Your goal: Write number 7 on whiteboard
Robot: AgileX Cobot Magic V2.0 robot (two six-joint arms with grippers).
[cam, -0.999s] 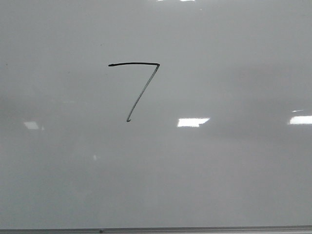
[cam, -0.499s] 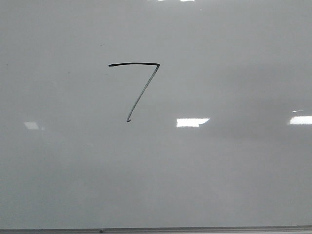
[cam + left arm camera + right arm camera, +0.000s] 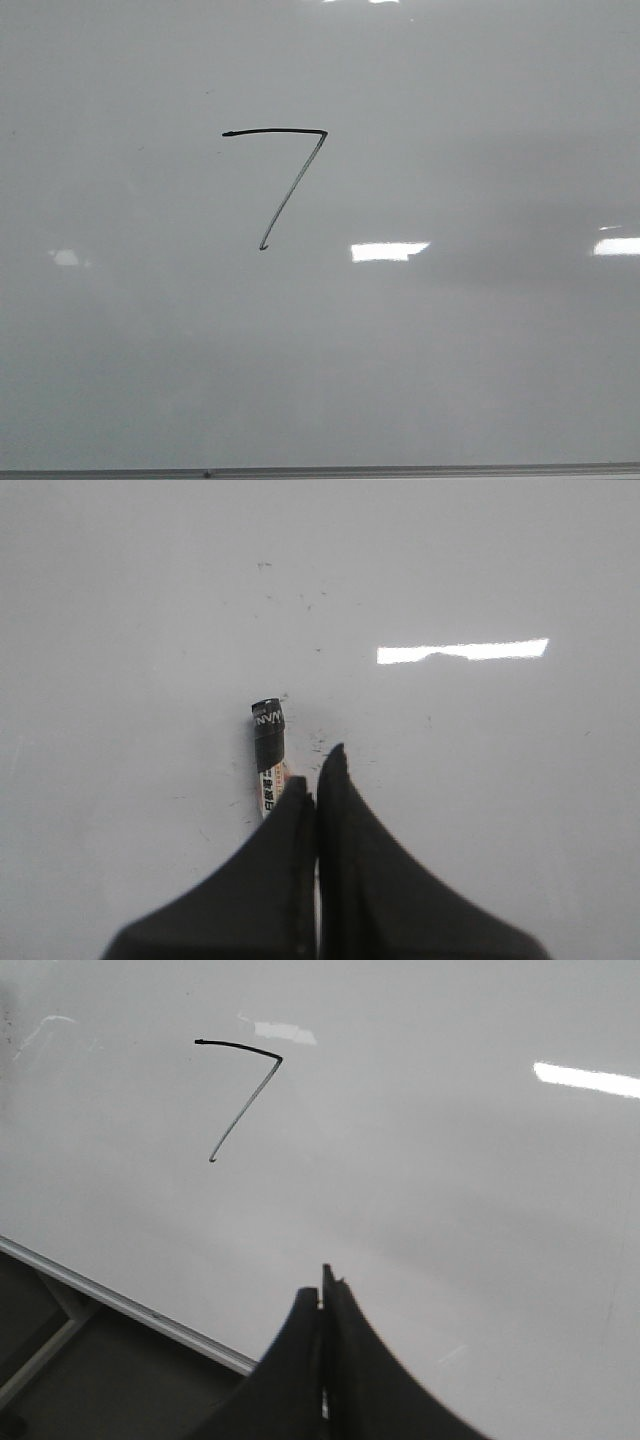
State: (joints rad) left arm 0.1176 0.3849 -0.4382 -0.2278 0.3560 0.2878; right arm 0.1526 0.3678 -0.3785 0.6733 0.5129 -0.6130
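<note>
Whiteboard (image 3: 480, 380): fills the front view, frame edge along the bottom. Number 7 (image 3: 285, 175): upper left of centre, bar and downstroke both drawn; writing judged complete. Left claw (image 3: 318, 770): clenched on a marker (image 3: 268, 755). Right claw (image 3: 322, 1295): clenched, empty.

Whiteboard (image 3: 480, 360) glossy pale grey; number 7 (image 3: 293, 185) black, downstroke fainter; marker (image 3: 268, 755) black cap, white label.

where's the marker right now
The marker shows only in the left wrist view, held in the left end effector, in front of the whiteboard.
</note>
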